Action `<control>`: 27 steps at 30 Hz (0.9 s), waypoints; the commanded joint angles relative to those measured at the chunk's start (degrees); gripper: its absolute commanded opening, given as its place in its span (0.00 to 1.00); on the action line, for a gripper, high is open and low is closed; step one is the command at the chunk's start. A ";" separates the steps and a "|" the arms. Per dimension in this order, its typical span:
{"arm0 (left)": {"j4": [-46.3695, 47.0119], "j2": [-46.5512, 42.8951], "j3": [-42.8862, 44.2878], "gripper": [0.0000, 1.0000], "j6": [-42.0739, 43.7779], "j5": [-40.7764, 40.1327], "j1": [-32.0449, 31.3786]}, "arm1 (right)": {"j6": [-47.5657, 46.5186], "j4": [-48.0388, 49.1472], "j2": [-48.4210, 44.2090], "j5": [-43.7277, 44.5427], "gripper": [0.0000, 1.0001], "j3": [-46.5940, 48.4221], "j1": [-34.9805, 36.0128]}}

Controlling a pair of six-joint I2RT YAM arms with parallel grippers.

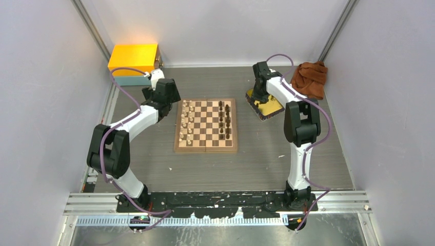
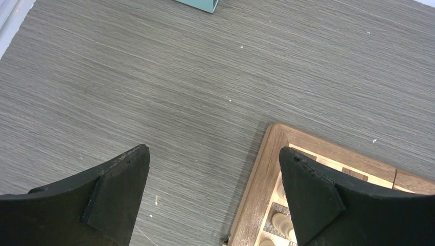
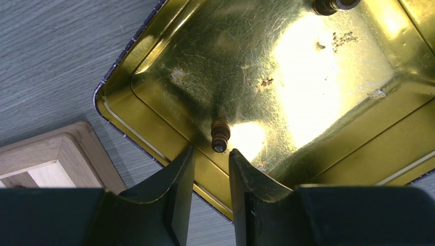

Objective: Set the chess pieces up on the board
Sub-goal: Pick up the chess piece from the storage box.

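Top external view, contents of the grey counter:

1. Board: lies flat at the counter's middle, between the two arms. Its corner also shows in both wrist views.
2. Cream chess pieces: stand in two files along the board's left side. A few show at the bottom of the left wrist view, partly hidden by a finger.
3. Dark chess pieces: stand in files on the board's right side.
4. Gold tin tray: rests on the counter just right of the board, apart from it, turned at an angle.
5. Dark piece in the tray: stands on the tray floor near its near wall, directly ahead of the right fingertips and apart from both.
6. Second dark piece: at the tray's far side, cut off by the frame edge.
7. Left hand: jaws spread wide, nothing between them; it hangs over bare counter beside the board's far left corner.
8. Right hand: jaws set narrow with a clear gap, nothing clamped; it hangs over the tray's near rim.
9. Yellow box: far left corner, on a teal base.
10. Brown cloth: bunched at the far right.
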 commanded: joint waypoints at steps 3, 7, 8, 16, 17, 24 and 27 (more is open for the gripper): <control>3.16 0.10 2.41 0.97 0.71 -1.08 0.49 | 0.90 1.98 0.56 -0.65 0.37 -0.06 -0.43; 3.09 0.17 2.51 0.97 0.71 -1.16 0.49 | 1.04 2.22 0.89 -0.85 0.37 -0.39 -0.57; 3.14 0.21 2.50 0.97 0.71 -1.17 0.49 | 1.03 2.32 0.87 -0.89 0.37 -0.47 -0.57; 3.04 0.22 2.41 0.97 0.71 -1.17 0.57 | 1.31 2.72 1.40 -1.65 0.37 -0.81 -0.63; 3.02 0.17 2.45 0.97 0.73 -1.17 0.55 | 1.28 2.70 1.50 -1.74 0.37 -0.79 -0.65; 3.01 0.07 2.34 0.97 0.62 -1.17 0.57 | 1.56 2.82 2.10 -2.44 0.32 -0.94 -0.68; 3.01 0.07 2.23 0.97 0.64 -1.17 0.57 | 1.57 2.92 2.13 -2.45 0.25 -0.97 -0.67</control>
